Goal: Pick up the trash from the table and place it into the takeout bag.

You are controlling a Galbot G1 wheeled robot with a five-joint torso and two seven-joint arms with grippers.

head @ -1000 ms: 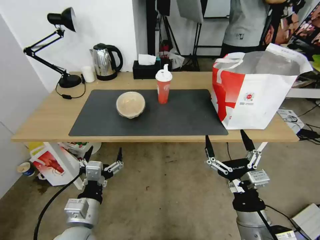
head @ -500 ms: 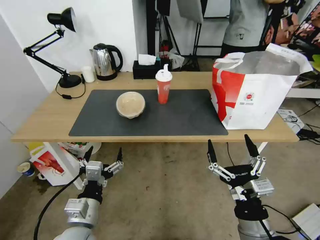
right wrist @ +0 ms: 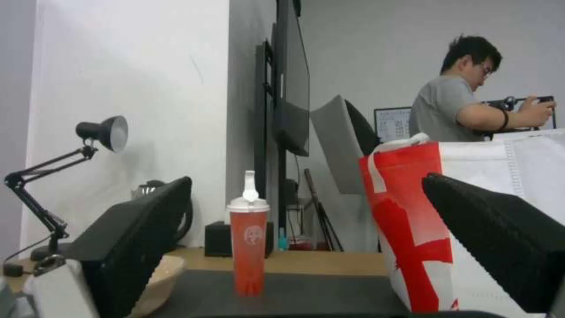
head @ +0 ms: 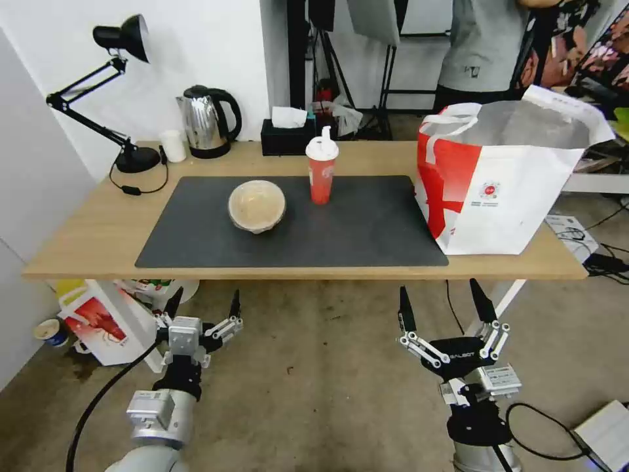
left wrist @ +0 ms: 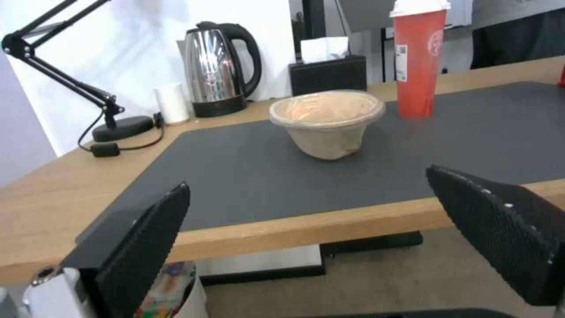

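Standing before the tabletop point(head: 78, 242), the robot keeps both arms low, in front of the near edge and above the floor. On the left, the left pincer point(head: 202, 308) hangs with its two black fingers spread apart and nothing between them; it points toward the beige clear-lidded bowl point(head: 256, 206), which sits upright on the dark grey mat point(head: 354, 229), left of centre. I think this low, open posture is a waiting one, leaving the way to the trash free. Just beside the bowl, a little to the right and further back, the red drink cup point(head: 322, 170) stands upright with its white spouted lid on. Further right, the right pincer point(head: 443, 309) is also wide open and empty, higher than the tabletop edge, and it faces the cup and the takeout bag point(head: 504, 196). The bag stands at the right end, its mouth open upward, probably so things can be dropped in from above.
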